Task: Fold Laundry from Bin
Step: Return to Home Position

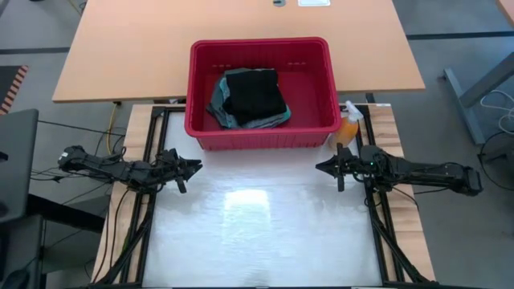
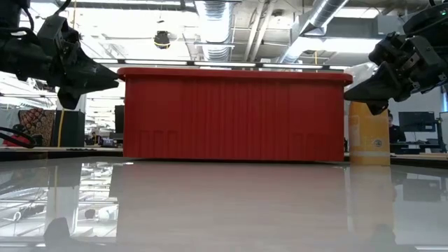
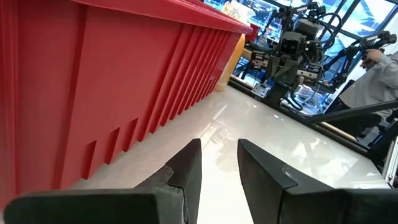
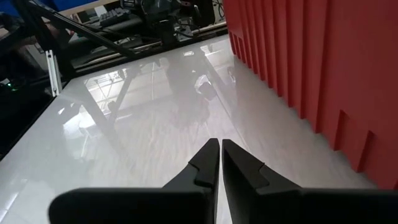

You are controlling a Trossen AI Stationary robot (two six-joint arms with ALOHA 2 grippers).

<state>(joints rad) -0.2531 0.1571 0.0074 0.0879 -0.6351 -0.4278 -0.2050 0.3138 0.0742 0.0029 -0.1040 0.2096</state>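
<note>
Folded laundry (image 1: pixel 250 96), black piece on top, sits in red bin (image 1: pixel 261 138) at worktop (image 1: pixel 265 233) far edge. Left end effector (image 1: pixel 197 167) fingers slightly apart, right end effector (image 1: pixel 320 168) together, both empty.

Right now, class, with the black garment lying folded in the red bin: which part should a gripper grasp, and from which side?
Probably from straight above: walls of the bin rise around it, blocking any sideways reach. Pinch the black garment at one edge, where it lies flat atop the teal cloth. Left gripper and right gripper wait outside the bin.
</note>
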